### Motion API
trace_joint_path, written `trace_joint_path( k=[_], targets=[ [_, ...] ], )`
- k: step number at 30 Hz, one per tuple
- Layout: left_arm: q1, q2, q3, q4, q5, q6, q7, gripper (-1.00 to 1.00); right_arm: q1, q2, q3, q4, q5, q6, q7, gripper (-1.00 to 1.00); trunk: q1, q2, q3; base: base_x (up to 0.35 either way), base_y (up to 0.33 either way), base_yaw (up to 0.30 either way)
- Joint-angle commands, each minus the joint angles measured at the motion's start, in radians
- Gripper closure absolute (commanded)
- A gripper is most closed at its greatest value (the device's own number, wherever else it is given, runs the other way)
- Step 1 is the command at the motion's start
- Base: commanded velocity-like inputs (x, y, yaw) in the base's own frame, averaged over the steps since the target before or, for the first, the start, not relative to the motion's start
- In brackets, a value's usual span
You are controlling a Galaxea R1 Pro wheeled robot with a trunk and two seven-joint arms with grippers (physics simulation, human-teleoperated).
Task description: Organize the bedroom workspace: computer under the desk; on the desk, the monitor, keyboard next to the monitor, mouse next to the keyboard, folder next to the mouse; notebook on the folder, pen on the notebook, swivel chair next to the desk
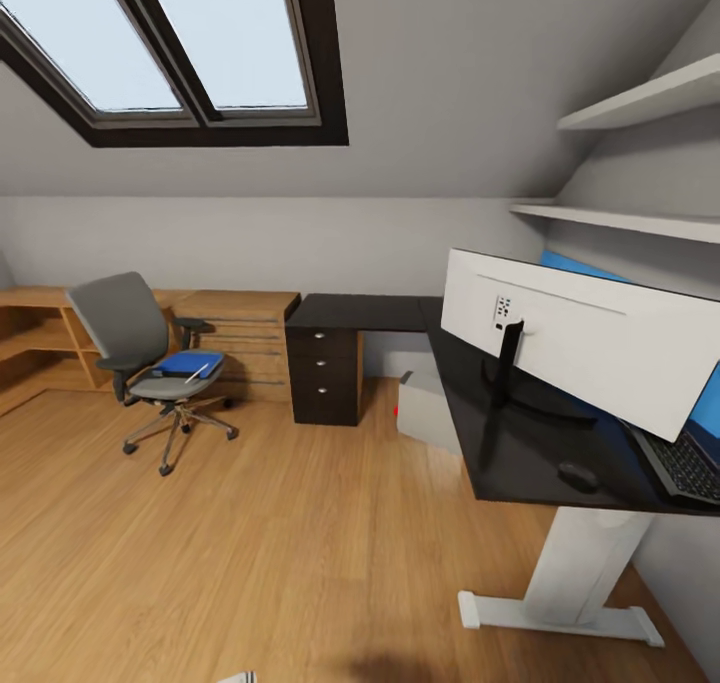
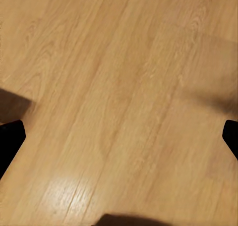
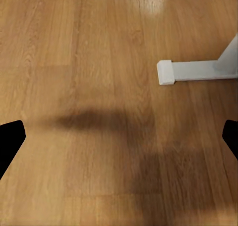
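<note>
Both grippers [image 2: 119, 137] [image 3: 119, 134] hang spread and empty over bare floor [image 1: 250, 563], far from everything. Monitor [image 1: 590, 338], mouse [image 1: 578, 477] and keyboard [image 1: 685, 461] sit on the desk [image 1: 520, 453], computer [image 1: 425, 408] apparently beneath. Folder [image 1: 188, 364] and pen [image 1: 197, 371] wait on the chair [image 1: 150, 363], well off.

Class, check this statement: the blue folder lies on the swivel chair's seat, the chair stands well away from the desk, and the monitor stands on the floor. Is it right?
Not quite. The monitor stands on the desk, not on the floor, as the head view shows. The rest holds: the blue folder lies on the swivel chair, which stands well away from the desk.
</note>
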Motion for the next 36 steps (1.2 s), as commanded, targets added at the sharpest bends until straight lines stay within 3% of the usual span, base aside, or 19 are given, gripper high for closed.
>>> trace_joint_path(
  k=[1,13,29,30,33,35,36],
  targets=[
    [-0.001,0.001,-0.004,-0.002,0.007,0.001,0.008,-1.00,-0.001,-0.001,0.008,0.000,-0.009,-0.005,-0.006,-1.00,-0.004,0.007,0.002,0.000,0.000,0.000],
    [-0.001,0.001,-0.004,-0.006,0.006,-0.001,0.013,-1.00,-0.001,-0.001,0.008,0.000,-0.009,-0.005,-0.006,-1.00,-0.050,0.091,0.040,-0.012,-0.011,0.000],
    [-0.001,0.003,-0.003,-0.006,0.005,0.002,0.012,-1.00,-0.001,-0.002,0.007,-0.002,-0.008,-0.007,-0.007,-1.00,-0.111,0.203,0.090,-0.136,-0.173,0.000],
    [-0.001,0.008,0.002,-0.006,0.007,0.001,0.010,-1.00,-0.001,-0.029,-0.001,-0.120,-0.008,-0.051,-0.019,-1.00,-0.115,0.210,0.093,-0.003,-0.004,0.000],
    [-0.001,0.008,0.003,-0.006,0.007,0.001,0.010,-1.00,0.002,-0.062,0.000,-0.243,-0.010,-0.049,-0.044,-1.00,-0.127,0.231,0.102,-0.002,-0.002,0.000],
    [-0.001,0.008,0.003,-0.007,0.007,0.001,0.010,-1.00,0.015,-0.116,0.001,-0.388,-0.015,-0.002,-0.105,-1.00,-0.134,0.245,0.109,0.000,-0.001,0.000],
    [-0.001,0.008,0.003,-0.007,0.007,0.001,0.010,-1.00,0.030,-0.156,0.003,-0.494,-0.016,0.058,-0.160,-1.00,-0.138,0.252,0.112,0.000,0.000,0.000]
  ],
)
